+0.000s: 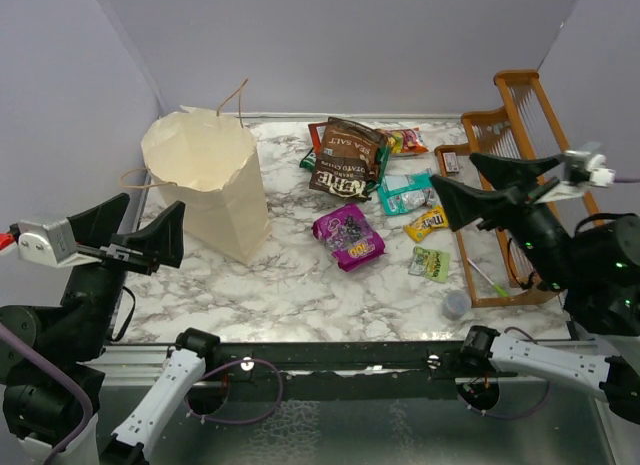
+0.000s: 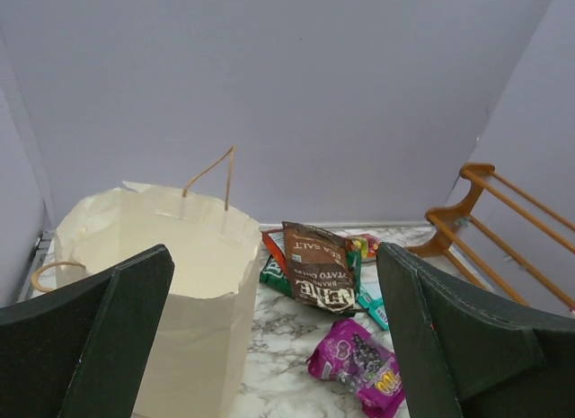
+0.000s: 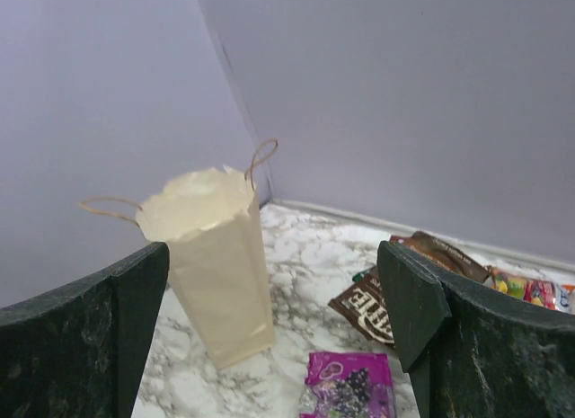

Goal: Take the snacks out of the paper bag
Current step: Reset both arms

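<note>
Top view. The paper bag (image 1: 205,180) stands upright at about 10 o'clock on the marble table (image 1: 290,285). It is cream and creased, its mouth is open with a crumpled rim, and it narrows toward its base. One thin tan handle (image 1: 236,97) rises from the far rim; the other loops out at the bag's 9 o'clock. The snacks lie outside the bag, between 12 and 3 o'clock: brown chip bag (image 1: 345,157), purple bag (image 1: 347,235), teal packet (image 1: 405,193), yellow M&M's (image 1: 427,223) and green candy pack (image 1: 431,263). The left gripper (image 1: 155,201) hovers at the bag's 8 o'clock, jaws spread wide and holding nothing. The right gripper (image 1: 452,169), equally wide and empty, hangs above the wooden rack (image 1: 520,115) at 3 o'clock.
</note>
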